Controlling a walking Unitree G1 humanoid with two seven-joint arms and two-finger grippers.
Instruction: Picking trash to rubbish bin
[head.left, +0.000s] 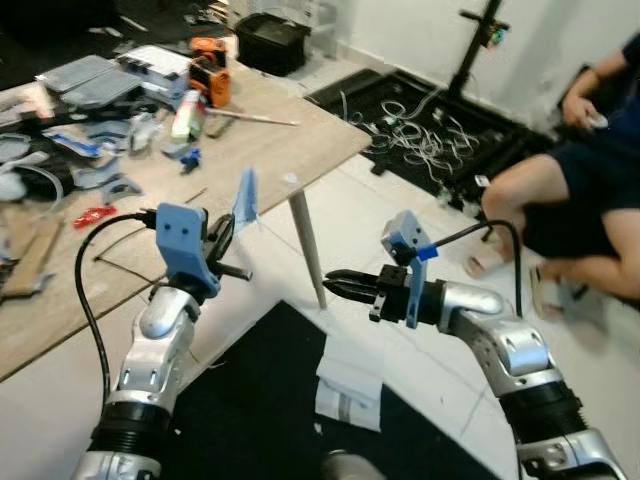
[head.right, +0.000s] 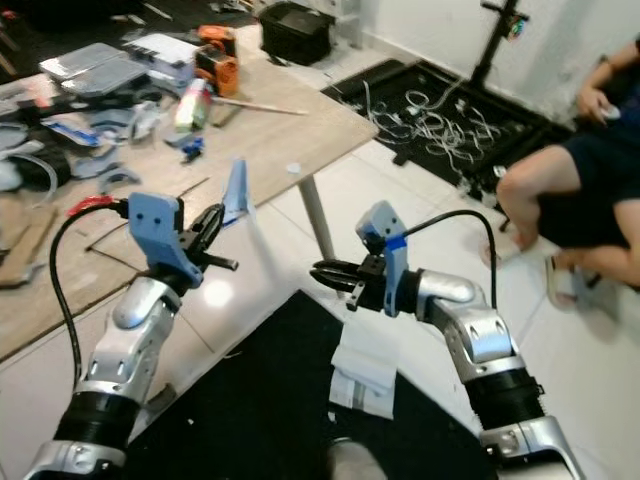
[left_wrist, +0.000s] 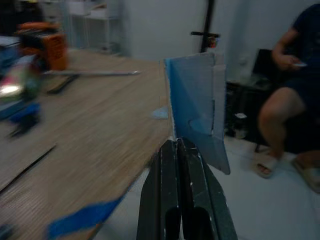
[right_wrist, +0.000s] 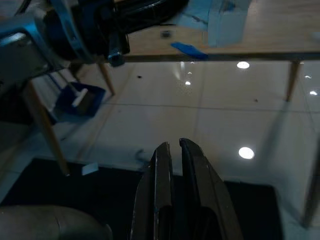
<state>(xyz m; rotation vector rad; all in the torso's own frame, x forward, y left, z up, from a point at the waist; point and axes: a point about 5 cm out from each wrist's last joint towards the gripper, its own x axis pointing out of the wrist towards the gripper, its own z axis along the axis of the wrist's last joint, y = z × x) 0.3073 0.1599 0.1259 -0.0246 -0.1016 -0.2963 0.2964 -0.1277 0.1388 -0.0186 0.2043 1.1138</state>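
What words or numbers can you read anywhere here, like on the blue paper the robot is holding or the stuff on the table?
No text can be read in any view.
Blue paper scrap held in the left gripper: plain, no print visible.
Orange tool on the wooden table: any label is too small and blurred.
White paper on the floor: faint marks, too blurred to read.
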